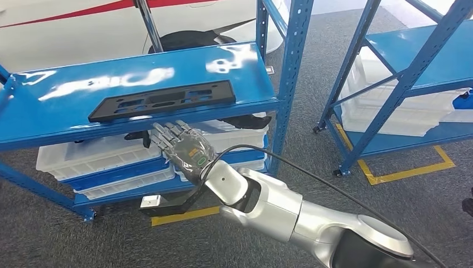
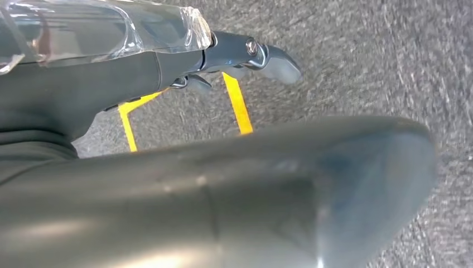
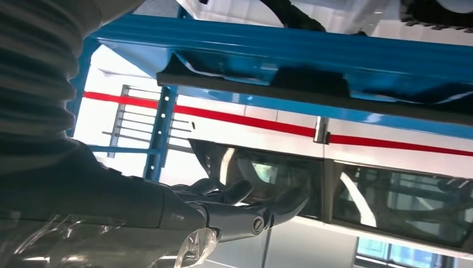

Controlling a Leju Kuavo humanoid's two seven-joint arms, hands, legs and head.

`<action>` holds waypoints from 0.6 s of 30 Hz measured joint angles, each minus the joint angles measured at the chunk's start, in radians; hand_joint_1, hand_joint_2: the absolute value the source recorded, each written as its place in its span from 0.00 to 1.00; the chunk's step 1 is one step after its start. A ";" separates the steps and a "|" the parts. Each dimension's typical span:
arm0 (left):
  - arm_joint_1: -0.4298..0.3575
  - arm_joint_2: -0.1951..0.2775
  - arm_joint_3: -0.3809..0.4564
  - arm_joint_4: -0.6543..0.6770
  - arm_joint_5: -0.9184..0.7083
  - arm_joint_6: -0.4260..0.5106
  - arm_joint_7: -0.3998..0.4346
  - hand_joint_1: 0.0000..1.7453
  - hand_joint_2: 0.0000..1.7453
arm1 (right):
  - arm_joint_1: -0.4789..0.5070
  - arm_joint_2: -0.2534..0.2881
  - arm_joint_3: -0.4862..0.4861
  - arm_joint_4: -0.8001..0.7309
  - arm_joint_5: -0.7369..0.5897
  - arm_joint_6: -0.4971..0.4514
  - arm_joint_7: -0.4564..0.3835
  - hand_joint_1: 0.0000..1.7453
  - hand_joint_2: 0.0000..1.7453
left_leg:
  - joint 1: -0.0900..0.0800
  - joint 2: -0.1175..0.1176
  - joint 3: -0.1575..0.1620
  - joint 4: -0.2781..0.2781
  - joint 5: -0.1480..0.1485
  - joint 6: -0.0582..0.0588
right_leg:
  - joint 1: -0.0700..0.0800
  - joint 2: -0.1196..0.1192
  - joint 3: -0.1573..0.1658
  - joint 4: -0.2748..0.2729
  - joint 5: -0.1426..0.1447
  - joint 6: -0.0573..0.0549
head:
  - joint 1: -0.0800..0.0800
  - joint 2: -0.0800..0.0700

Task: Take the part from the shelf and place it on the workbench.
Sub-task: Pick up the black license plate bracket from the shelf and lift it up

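Black part [image 1: 162, 100]: one, a flat plate with cut-out slots, lying on the top board of the left shelf [image 1: 67, 111], centre-left of the head frame, close to the board's front edge.

Blue shelf units: two. Left one as above; second one [image 1: 413, 61] at upper right, well apart across the grey carpet [image 1: 312, 145].

White bins: stacked on the lower boards of both units; I cannot count them exactly. One stack [image 1: 100, 159] sits under the part, another [image 1: 390, 109] in the right unit.

Yellow floor tape: two marked outlines, one [image 1: 407, 170] at the right unit's foot, one strip below the left unit.

My right hand [image 1: 181, 146]: one, centre of the head frame, fingers stretched out flat and a little apart, just below the front edge of the board under the part. It holds nothing; I cannot tell whether the fingertips touch the edge.

My left hand [image 2: 234, 58]: fingers seen above carpet, nothing in them; how far apart, I cannot tell.
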 joint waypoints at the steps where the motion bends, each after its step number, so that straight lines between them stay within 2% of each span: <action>1: 0.000 -0.001 0.000 0.000 0.000 0.000 0.000 0.00 0.00 | -0.001 0.003 0.000 0.001 -0.001 0.000 -0.002 0.00 1.00 | 0.001 0.001 -0.002 0.008 -0.007 -0.004 | -0.001 0.000 0.002 -0.001 -0.002 -0.005 | 0.000 0.000; 3: -0.001 -0.002 0.000 0.000 0.000 0.000 0.000 0.00 0.00 | -0.003 0.015 0.001 0.004 -0.004 -0.001 -0.008 0.00 1.00 | 0.007 0.001 -0.035 0.079 -0.044 -0.016 | -0.006 0.001 0.008 -0.003 -0.005 -0.015 | -0.002 0.000; 5: -0.002 -0.003 0.000 0.000 0.000 0.000 0.000 0.00 0.00 | -0.004 0.027 0.002 0.008 -0.007 -0.002 -0.015 0.00 1.00 | 0.013 0.001 -0.111 0.221 -0.097 -0.028 | -0.006 0.001 0.011 -0.003 -0.010 -0.020 | -0.004 0.000; 6: -0.001 -0.003 0.000 0.000 0.000 0.000 0.000 0.00 0.00 | -0.003 0.033 0.004 0.012 -0.008 -0.002 -0.019 0.00 1.00 | 0.015 0.001 -0.149 0.280 -0.111 -0.032 | -0.006 0.001 0.013 -0.003 -0.014 -0.020 | -0.004 0.000; 7: 0.001 -0.004 0.000 0.000 0.000 0.000 0.000 0.00 0.00 | -0.003 0.038 0.007 0.015 -0.009 -0.002 -0.021 0.00 1.00 | 0.017 0.001 -0.175 0.310 -0.108 -0.034 | -0.006 0.002 0.016 -0.003 -0.017 -0.020 | -0.004 0.000; 8: 0.001 -0.004 0.000 0.000 -0.001 0.000 0.000 0.00 0.00 | -0.002 0.044 0.009 0.019 -0.009 -0.002 -0.023 0.00 1.00 | 0.019 0.001 -0.178 0.294 -0.084 -0.035 | -0.006 0.002 0.021 -0.003 -0.021 -0.019 | -0.004 0.000; 9: 0.002 -0.004 0.000 0.000 -0.001 0.000 0.000 0.00 0.00 | -0.002 0.050 0.011 0.022 -0.010 -0.002 -0.025 0.00 1.00 | 0.020 0.001 -0.163 0.240 -0.044 -0.035 | -0.006 0.003 0.027 -0.003 -0.025 -0.017 | -0.004 0.000; 10: 0.001 -0.004 0.000 0.000 -0.001 0.000 0.000 0.00 0.00 | -0.003 0.056 0.012 0.025 -0.011 -0.002 -0.027 0.00 1.00 | 0.020 0.001 -0.133 0.162 0.002 -0.032 | -0.006 0.004 0.034 -0.004 -0.030 -0.015 | -0.005 0.000; 11: 0.000 -0.004 0.000 0.000 -0.001 0.000 0.000 0.00 0.00 | -0.005 0.062 0.012 0.027 -0.012 -0.003 -0.028 0.00 1.00 | 0.018 0.001 -0.103 0.089 0.035 -0.029 | -0.004 0.004 0.039 -0.004 -0.034 -0.011 | -0.005 0.000; 12: 0.000 -0.004 0.000 0.000 -0.001 0.000 0.000 0.00 0.00 | -0.007 0.067 0.012 0.029 -0.014 -0.004 -0.030 0.00 1.00 | 0.016 0.000 -0.081 0.037 0.055 -0.026 | -0.003 0.006 0.043 -0.005 -0.037 -0.007 | -0.005 0.000; 13: -0.001 -0.005 0.000 0.000 -0.001 0.000 0.000 0.00 0.00 | -0.008 0.072 0.013 0.032 -0.016 -0.004 -0.031 0.00 1.00 | 0.012 0.000 -0.070 0.011 0.059 -0.022 | -0.002 0.007 0.045 -0.006 -0.040 -0.003 | -0.005 0.000; 16: 0.000 -0.006 0.000 0.000 -0.001 0.000 0.000 0.00 0.00 | -0.010 0.081 0.016 0.038 -0.020 -0.006 -0.032 0.00 1.00 | 0.008 -0.001 -0.059 0.000 0.054 -0.007 | -0.005 0.007 0.051 -0.006 -0.049 0.014 | -0.004 0.000; 18: 0.000 -0.007 0.000 0.000 -0.001 0.000 0.000 0.00 0.00 | -0.012 0.085 0.016 0.040 -0.021 -0.007 -0.033 0.00 1.00 | 0.011 0.000 -0.043 -0.009 0.053 0.005 | -0.004 0.004 0.030 0.050 -0.078 0.019 | -0.003 0.000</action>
